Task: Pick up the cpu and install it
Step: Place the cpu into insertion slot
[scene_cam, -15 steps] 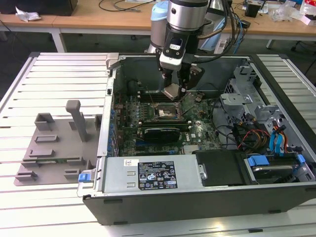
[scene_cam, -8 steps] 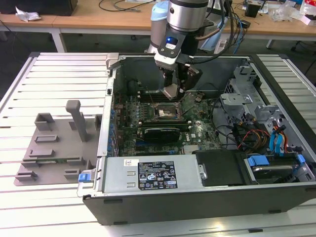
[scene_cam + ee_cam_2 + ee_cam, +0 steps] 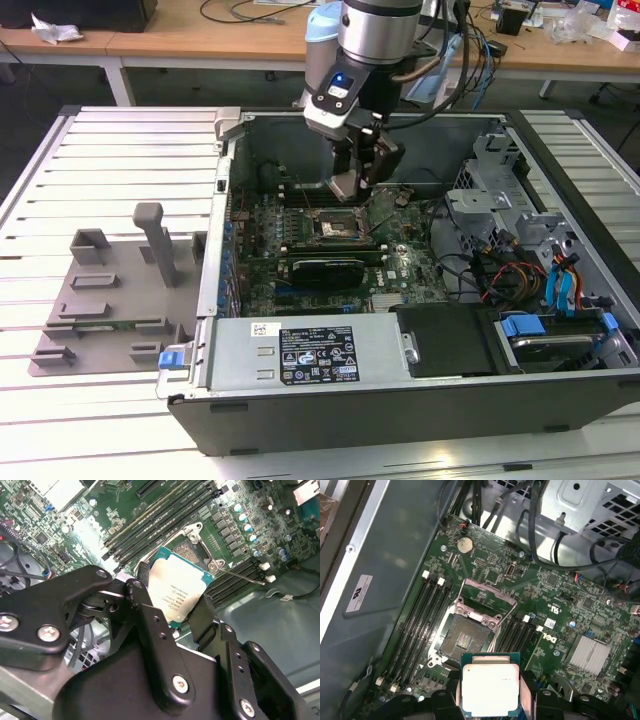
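Currently: gripper (image 3: 358,185) clamped on opposite edges of the cpu (image 3: 490,687), chip held clear above the motherboard (image 3: 545,600), near the open socket (image 3: 465,639), its frame lid (image 3: 489,587) raised; memory slots (image 3: 417,625) flank the socket closely on both sides.

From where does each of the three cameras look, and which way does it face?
Exterior view: off the arm, looks down into the computer case; the arm and gripper show.
First wrist view: on the wrist, looks down at the empty socket; fingers holding the cpu show.
Second wrist view: on the wrist, looks past the fingers at the motherboard.
Both wrist views share cpu and socket.
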Motion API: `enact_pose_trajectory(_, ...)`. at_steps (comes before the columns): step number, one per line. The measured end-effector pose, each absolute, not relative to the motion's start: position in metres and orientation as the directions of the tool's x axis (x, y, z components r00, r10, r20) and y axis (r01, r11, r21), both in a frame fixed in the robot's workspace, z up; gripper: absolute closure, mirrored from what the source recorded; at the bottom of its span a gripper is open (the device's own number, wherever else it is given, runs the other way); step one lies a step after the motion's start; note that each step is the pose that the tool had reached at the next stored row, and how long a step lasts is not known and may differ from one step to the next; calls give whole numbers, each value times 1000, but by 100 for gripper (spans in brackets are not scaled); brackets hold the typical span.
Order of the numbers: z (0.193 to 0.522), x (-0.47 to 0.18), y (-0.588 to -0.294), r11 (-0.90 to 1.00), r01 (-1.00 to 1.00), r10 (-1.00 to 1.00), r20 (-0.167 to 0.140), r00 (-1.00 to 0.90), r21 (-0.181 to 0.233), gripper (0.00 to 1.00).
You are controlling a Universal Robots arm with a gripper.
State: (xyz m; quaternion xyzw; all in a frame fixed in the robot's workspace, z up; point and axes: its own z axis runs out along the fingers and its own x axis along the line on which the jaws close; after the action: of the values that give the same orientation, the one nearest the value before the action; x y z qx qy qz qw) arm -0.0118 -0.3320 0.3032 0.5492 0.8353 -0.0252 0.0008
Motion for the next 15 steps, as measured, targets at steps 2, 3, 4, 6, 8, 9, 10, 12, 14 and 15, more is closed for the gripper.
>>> enact_pose_trajectory(2,303,-12,-332,369,929,928,-29,-370,-41,45)
enact_pose_trajectory(3,303,-12,-332,358,933,933,-29,-359,-41,45)
enact_pose_trajectory(4,303,-12,-332,351,935,935,-29,-352,-41,45)
enact_pose_trajectory(6,303,-12,-332,339,940,940,-29,-341,-41,45)
enact_pose_trajectory(8,303,-12,-332,321,946,946,-29,-322,-41,45)
enact_pose_trajectory(9,303,-12,-332,313,949,949,-29,-314,-41,45)
enact_pose_trajectory(10,303,-12,-332,296,954,954,-29,-298,-41,45)
enact_pose_trajectory(12,303,-12,-332,274,961,961,-29,-276,-41,45)
enact_pose_trajectory(14,303,-12,-332,255,966,966,-29,-256,-41,45)
enact_pose_trajectory(15,303,-12,-332,243,969,969,-29,-244,-41,45)
